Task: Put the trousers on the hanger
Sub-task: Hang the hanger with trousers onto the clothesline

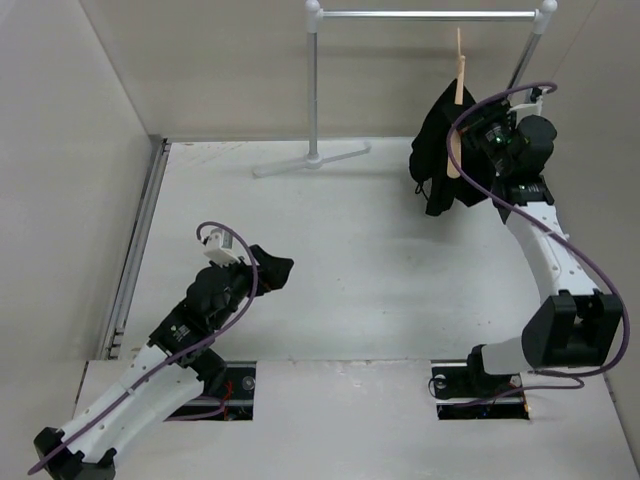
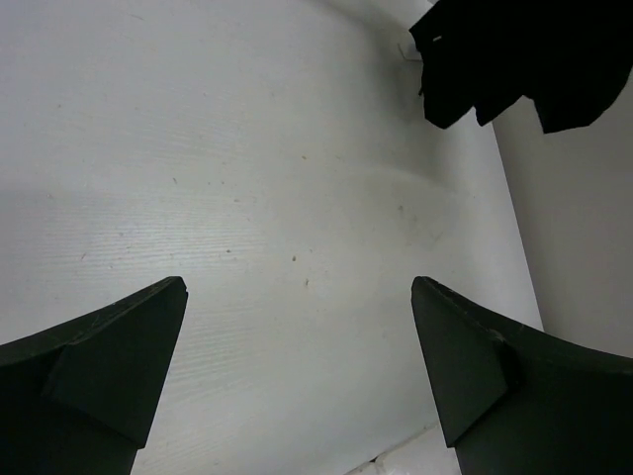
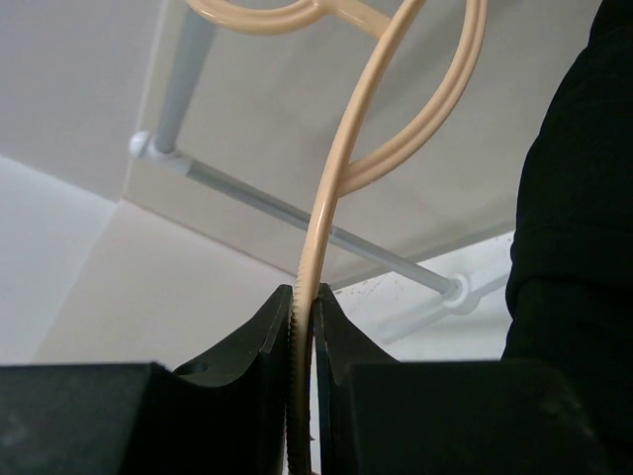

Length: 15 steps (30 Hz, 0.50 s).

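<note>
The tan wooden hanger stands nearly upright just below the rail at the back right. The black trousers hang draped over it in a bunch. My right gripper is shut on the hanger's thin bar. In the right wrist view the hanger runs up from between the closed fingers of my right gripper, with the trousers at the right edge. My left gripper is open and empty low over the table. In the left wrist view my left gripper has its jaws wide apart, with the trousers far off.
The grey metal rail with white joints stands at the back on a foot; it also shows in the right wrist view. Walls close the left and back sides. A metal strip runs along the table's left edge.
</note>
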### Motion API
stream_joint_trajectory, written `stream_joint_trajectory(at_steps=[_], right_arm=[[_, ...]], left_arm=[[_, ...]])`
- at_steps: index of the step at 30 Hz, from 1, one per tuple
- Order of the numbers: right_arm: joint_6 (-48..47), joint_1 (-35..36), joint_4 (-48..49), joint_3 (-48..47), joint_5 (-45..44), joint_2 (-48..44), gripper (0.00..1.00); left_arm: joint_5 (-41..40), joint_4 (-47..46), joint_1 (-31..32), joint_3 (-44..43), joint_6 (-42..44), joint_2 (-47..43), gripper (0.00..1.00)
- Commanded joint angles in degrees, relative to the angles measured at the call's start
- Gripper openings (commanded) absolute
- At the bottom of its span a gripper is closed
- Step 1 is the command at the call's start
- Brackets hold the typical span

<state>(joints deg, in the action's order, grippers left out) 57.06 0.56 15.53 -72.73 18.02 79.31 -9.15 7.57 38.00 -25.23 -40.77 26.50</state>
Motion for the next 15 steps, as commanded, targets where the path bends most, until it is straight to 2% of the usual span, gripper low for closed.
stream_joint_trajectory(at_steps=[1,8,15], right_arm=[[2.4,-1.0,11.0,-6.5,3.4,0.1,0.05],[6.8,-3.1,17.0,-9.1,6.5,4.6,0.04],[6.7,-2.8,21.6,2.8,7.5,-3.8,0.05]], left_arm=[[-0.2,-2.7,-0.5,1.4,0.1,0.8,1.0],[-0.3,-3.2,-0.5,2.1,0.2,2.4,1.0],[-0.5,-5.0,-0.3,3.7,-0.2,4.3,1.0]])
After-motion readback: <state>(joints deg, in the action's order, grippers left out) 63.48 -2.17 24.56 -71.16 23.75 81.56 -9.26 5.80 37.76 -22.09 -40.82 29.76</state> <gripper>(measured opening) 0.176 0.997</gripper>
